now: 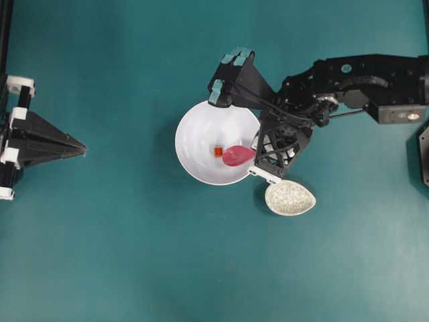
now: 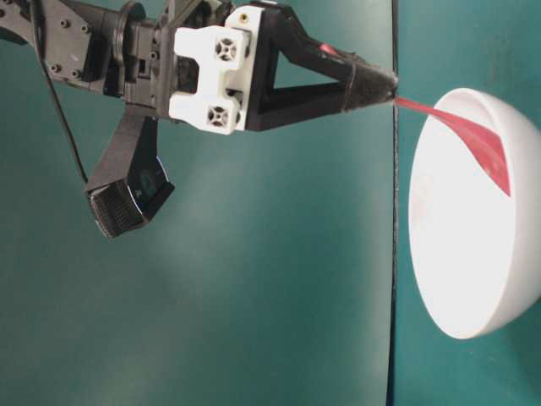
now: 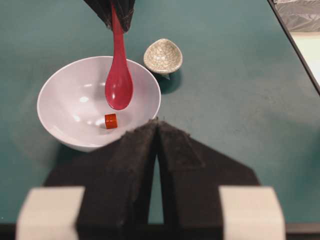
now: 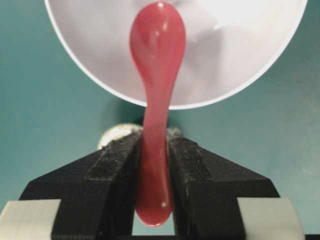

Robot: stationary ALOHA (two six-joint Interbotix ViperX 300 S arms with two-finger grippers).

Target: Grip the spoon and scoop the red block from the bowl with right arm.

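Robot lab bench, not a kitchen. Plain teal tabletop (image 1: 134, 255) with two fixed black arms carrying wrist cameras; right arm (image 1: 362, 84) shows bare brackets and loose cabling. Crockery is just staged props (white bowl (image 1: 194, 144), speckled dish (image 1: 289, 198)), no food or appliances around.

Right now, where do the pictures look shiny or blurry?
Left wrist view: bright glints on the spoon and inside the bowl. Right wrist view: bowl washed out, soft. Table-level view: bowl glares white.
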